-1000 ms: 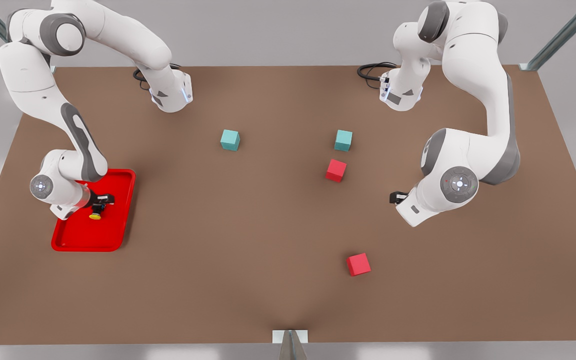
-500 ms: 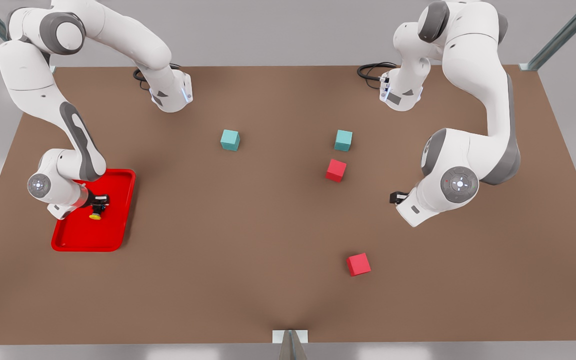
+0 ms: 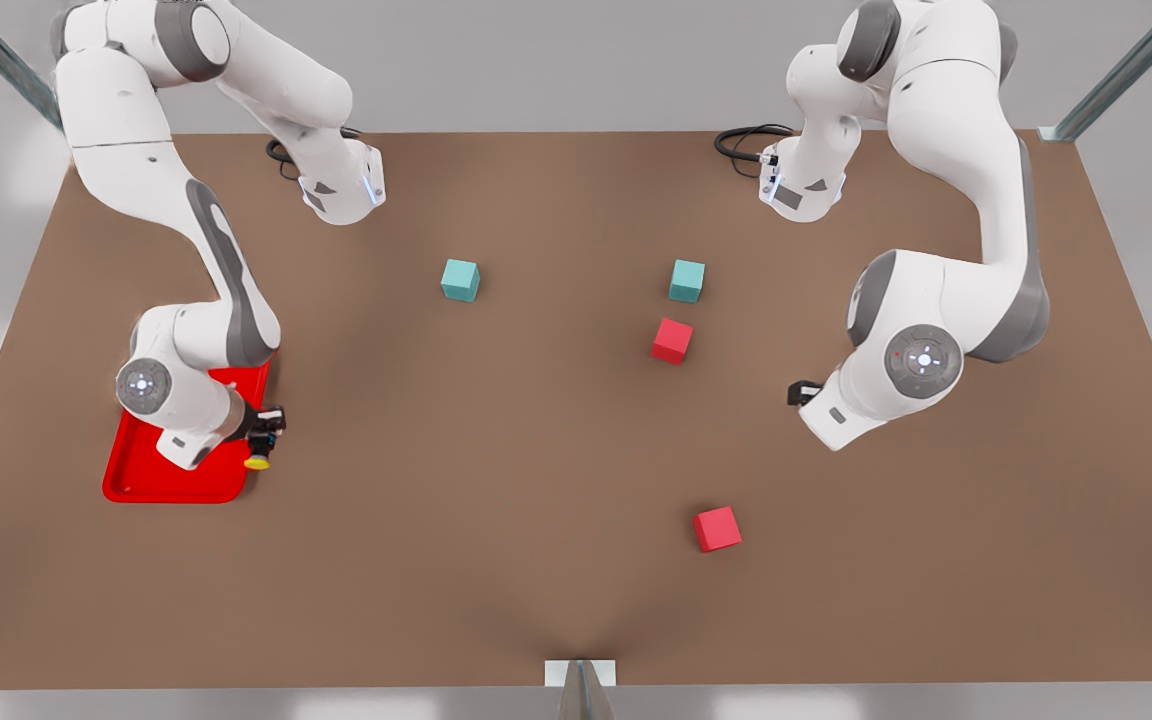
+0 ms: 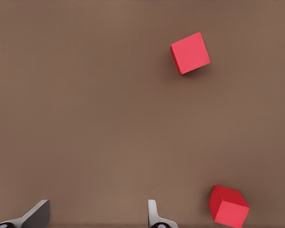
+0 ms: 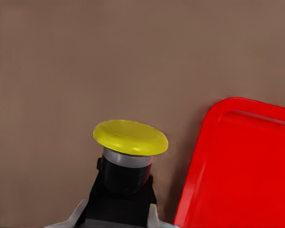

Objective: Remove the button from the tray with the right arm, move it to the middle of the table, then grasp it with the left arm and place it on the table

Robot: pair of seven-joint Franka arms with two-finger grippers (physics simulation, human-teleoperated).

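We see R gripper [image 3: 263,447] w/ fingers pinching the button [image 3: 257,462], just past the tray [image 3: 151,478] edge, above the desk [image 3: 496,480], L gripper [image 3: 794,392] waiting well apart from tray, fingers [image 4: 154,216] spread

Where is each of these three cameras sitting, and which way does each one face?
Front view: high off the arms, looking down on the table; both white arms show, and the tray.
Left wrist view: rides the arm at the front view's right, facing bare tabletop and two red cubes; the left gripper stands open.
Right wrist view: rides the other arm; the right gripper holds the button beside the tray's rim.
Shared: front and right wrist views both show button and tray.
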